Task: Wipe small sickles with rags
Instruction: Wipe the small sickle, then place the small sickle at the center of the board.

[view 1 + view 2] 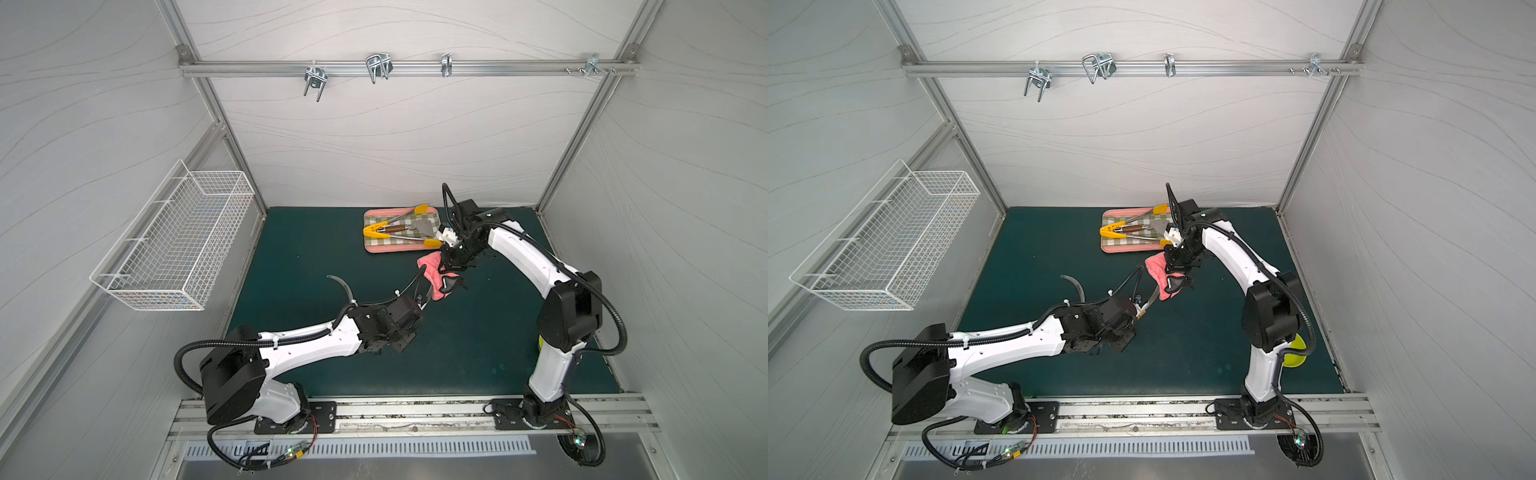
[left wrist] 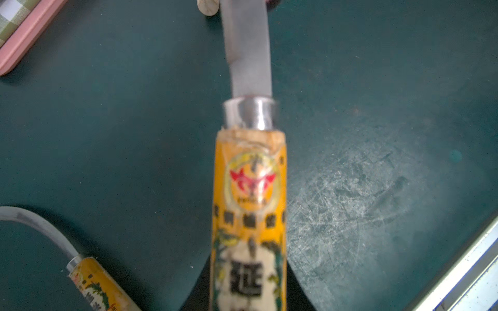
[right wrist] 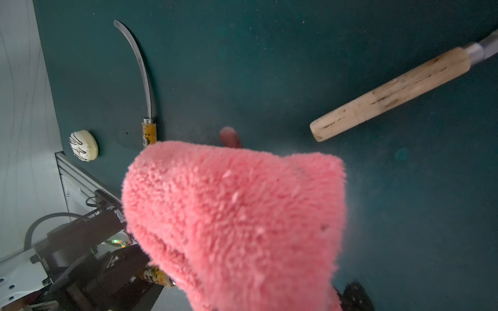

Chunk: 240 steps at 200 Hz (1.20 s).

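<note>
While the left gripper [image 1: 417, 311] is clamping the sickle [image 2: 250, 188] by its handle mid-frame, the right gripper [image 1: 449, 277], pinching the rag [image 3: 237, 220], should be stroking tipward firmly.

A robot test cell in a lab: pale wave-patterned wall panels [image 1: 374, 145] boxed in by a bare aluminium-profile frame [image 1: 415, 66]. The white-and-black left robot arm [image 1: 307, 345] and its right twin [image 1: 523, 253] are bolted to a metal base rail [image 1: 415, 409]. The rail edges a dark green matted surface [image 1: 299, 257]. A white wire basket [image 1: 166, 249] and steel hooks [image 1: 378, 68] hang on the frame.
</note>
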Each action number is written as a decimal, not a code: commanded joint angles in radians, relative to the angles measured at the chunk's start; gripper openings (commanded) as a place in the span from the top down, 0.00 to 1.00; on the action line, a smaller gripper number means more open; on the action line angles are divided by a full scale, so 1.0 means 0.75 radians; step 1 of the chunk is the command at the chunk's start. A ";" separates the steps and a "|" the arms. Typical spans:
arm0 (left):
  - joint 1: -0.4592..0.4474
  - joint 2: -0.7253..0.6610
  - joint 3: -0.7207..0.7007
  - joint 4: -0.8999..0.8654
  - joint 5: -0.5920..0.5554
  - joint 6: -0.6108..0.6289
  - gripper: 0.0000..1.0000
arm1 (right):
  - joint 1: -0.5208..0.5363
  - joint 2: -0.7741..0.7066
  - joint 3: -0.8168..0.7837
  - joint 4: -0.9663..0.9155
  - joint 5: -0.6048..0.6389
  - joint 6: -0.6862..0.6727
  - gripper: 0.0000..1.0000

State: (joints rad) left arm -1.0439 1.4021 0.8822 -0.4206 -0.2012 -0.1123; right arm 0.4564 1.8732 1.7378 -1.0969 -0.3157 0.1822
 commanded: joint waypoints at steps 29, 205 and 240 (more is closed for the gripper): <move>-0.071 -0.107 -0.004 0.119 0.034 0.101 1.00 | -0.098 0.073 0.202 0.115 0.152 -0.038 1.00; 0.085 0.420 0.557 0.054 0.376 0.061 1.00 | -0.363 -0.908 -0.641 0.157 0.402 0.116 1.00; 0.097 0.647 0.836 -0.082 0.463 0.074 1.00 | -0.399 -0.955 -0.716 0.182 0.350 0.101 0.99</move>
State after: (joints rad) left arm -0.9768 1.7981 1.3701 -0.4179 0.0650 -0.0803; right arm 0.1711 1.1831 1.2324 -0.9749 -0.0174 0.2634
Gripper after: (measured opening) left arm 0.247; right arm 0.119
